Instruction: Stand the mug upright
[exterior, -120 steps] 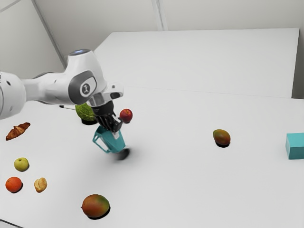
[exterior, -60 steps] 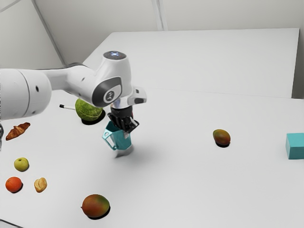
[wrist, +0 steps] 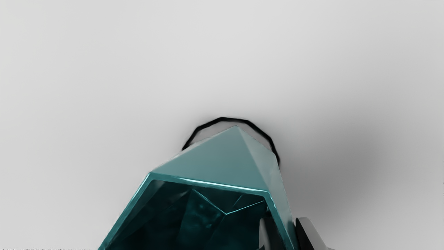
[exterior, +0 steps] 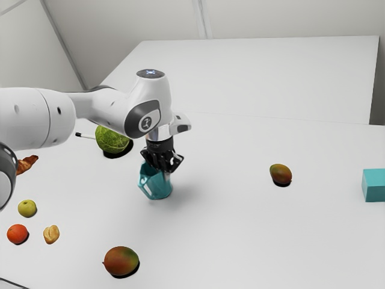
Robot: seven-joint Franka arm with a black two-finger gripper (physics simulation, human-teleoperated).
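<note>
The teal faceted mug [exterior: 156, 184] stands about upright, its mouth up under the hand, in the exterior view. My gripper [exterior: 165, 173] is at the mug's rim on the side toward the exterior view's right. In the wrist view the mug [wrist: 222, 159] shows its dark inside and one outer wall. There the gripper [wrist: 286, 231] has one finger inside the mug and one outside, shut on the wall between them. A dark ring lies around the mug's base. Whether the base rests fully on the table cannot be told.
On the white table [exterior: 222, 241] are a mango [exterior: 121, 261] nearer the camera, another mango [exterior: 280, 174] and a teal block [exterior: 374, 185] toward the exterior view's right. A green melon-like ball [exterior: 112, 139] sits behind the arm; small fruits and bread lie at the exterior view's left.
The hand has carried the mug toward the exterior view's right, and the mug has turned from tilted to about upright. It is now lower, close to the table.
</note>
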